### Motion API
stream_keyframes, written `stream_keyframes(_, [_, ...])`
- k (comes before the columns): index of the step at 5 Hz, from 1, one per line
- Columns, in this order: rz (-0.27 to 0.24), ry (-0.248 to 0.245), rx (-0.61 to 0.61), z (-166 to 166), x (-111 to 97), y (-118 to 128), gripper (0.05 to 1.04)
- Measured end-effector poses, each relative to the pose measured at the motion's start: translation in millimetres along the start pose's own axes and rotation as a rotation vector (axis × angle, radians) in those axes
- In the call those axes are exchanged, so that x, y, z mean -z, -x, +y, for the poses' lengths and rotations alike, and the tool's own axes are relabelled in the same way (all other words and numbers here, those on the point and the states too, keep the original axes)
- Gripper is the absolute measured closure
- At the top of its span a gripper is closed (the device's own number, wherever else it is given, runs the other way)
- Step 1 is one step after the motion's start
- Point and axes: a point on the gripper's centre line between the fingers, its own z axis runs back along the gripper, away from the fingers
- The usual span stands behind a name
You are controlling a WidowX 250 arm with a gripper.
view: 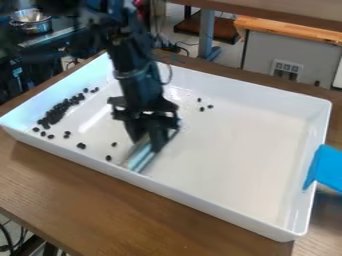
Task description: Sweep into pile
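Your hand [148, 143] gripped the sweeper [139, 156] inside the tray [247, 145]. The bean pile [59, 111] sat by the tray's left side. Three stray beans [202, 109] lay toward the tray's back, so a short sweep could have missed them.

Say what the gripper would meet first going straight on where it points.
Most likely the floor of the white tray: the gripper points down, holding a silvery bar. Whether the bar touches it is unclear.

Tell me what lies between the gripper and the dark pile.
Mostly bare white tray floor, with a few loose black pieces toward its near side, in the camera view.
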Motion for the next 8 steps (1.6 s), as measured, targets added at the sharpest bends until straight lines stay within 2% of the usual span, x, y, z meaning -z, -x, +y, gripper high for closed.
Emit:
stream_keyframes(2, [-0.015,-0.031,0.003,41.1,-6.3,2.2,0.713])
stream_keyframes(3, [-0.014,-0.075,0.034,67.7,-10.2,-1.1,0.713])
stream_keyframes(4, [-0.029,-0.134,0.08,80.4,-10.4,-6.1,0.713])
stream_keyframes(5, [-0.039,-0.25,0.117,112.4,-15.2,-15.2,0.713])
stream_keyframes(6, [-0.015,-0.331,0.122,137.5,-20.3,-22.3,0.713])
stream_keyframes(7, [0.026,-0.334,0.085,147.1,-23.9,-28.9,0.713])
stream_keyframes(8, [0.032,-0.232,0.044,132.1,-34.6,-33.9,0.713])
